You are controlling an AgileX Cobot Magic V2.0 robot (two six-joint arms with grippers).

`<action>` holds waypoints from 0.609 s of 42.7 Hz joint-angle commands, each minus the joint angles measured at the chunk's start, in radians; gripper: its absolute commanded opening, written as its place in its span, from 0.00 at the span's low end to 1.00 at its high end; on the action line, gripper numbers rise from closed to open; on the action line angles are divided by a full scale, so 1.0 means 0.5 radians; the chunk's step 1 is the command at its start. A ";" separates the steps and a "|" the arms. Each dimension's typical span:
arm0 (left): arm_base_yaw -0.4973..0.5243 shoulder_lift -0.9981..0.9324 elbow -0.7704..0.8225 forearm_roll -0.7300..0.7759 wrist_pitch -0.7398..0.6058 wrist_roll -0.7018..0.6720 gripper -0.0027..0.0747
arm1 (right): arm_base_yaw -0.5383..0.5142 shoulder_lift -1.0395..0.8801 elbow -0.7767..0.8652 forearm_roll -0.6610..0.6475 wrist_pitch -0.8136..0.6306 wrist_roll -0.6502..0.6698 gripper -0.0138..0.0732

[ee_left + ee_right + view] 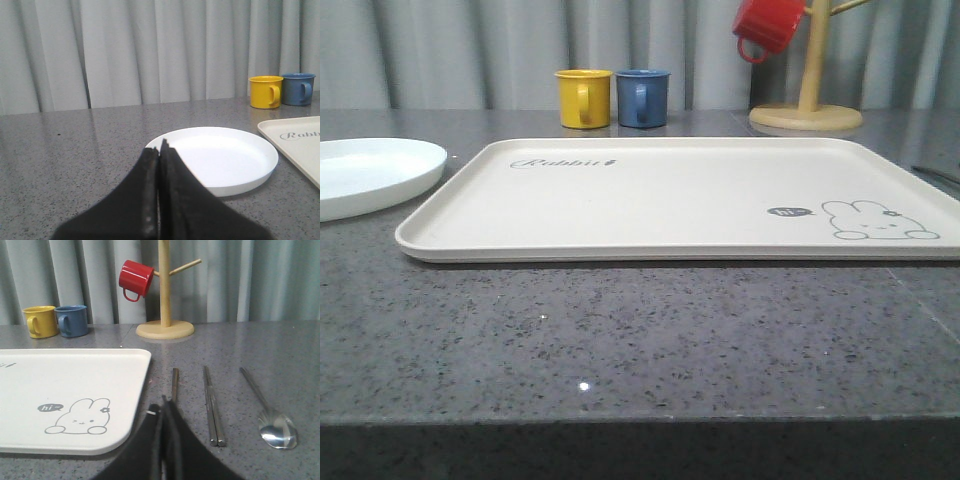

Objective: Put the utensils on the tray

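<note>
Utensils lay on the counter (620,340) just right of the tray (680,200): fork (174,382), chopsticks (213,407), spoon (272,422), none on it. Left gripper (160,150) and right gripper (165,407) were both closed, holding nothing.

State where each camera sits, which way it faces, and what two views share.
Front view: low at the table edge, facing forward over the tray.
Left wrist view: behind the shut left gripper, facing the white plate.
Right wrist view: behind the shut right gripper, facing the chopsticks and spoon.
All three share the yellow cup.
</note>
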 commanded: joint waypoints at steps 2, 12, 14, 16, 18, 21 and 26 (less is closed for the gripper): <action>-0.002 -0.038 0.028 -0.017 -0.160 -0.003 0.01 | -0.007 -0.030 -0.001 -0.027 -0.174 -0.010 0.08; -0.002 -0.038 0.028 -0.017 -0.160 -0.003 0.01 | -0.007 -0.030 -0.001 -0.027 -0.174 -0.010 0.08; -0.002 -0.038 0.028 -0.017 -0.160 -0.003 0.01 | -0.007 -0.030 -0.001 -0.027 -0.174 -0.010 0.08; -0.002 -0.038 0.028 -0.017 -0.160 -0.003 0.01 | -0.007 -0.030 -0.001 -0.027 -0.174 -0.010 0.08; -0.002 -0.038 0.028 -0.017 -0.160 -0.003 0.01 | -0.007 -0.030 -0.001 -0.027 -0.174 -0.010 0.08; -0.002 -0.038 0.028 -0.017 -0.160 -0.003 0.01 | -0.007 -0.030 -0.001 -0.027 -0.174 -0.010 0.08; -0.035 -0.038 0.028 -0.017 -0.160 -0.003 0.01 | -0.007 -0.030 -0.001 -0.027 -0.174 -0.010 0.08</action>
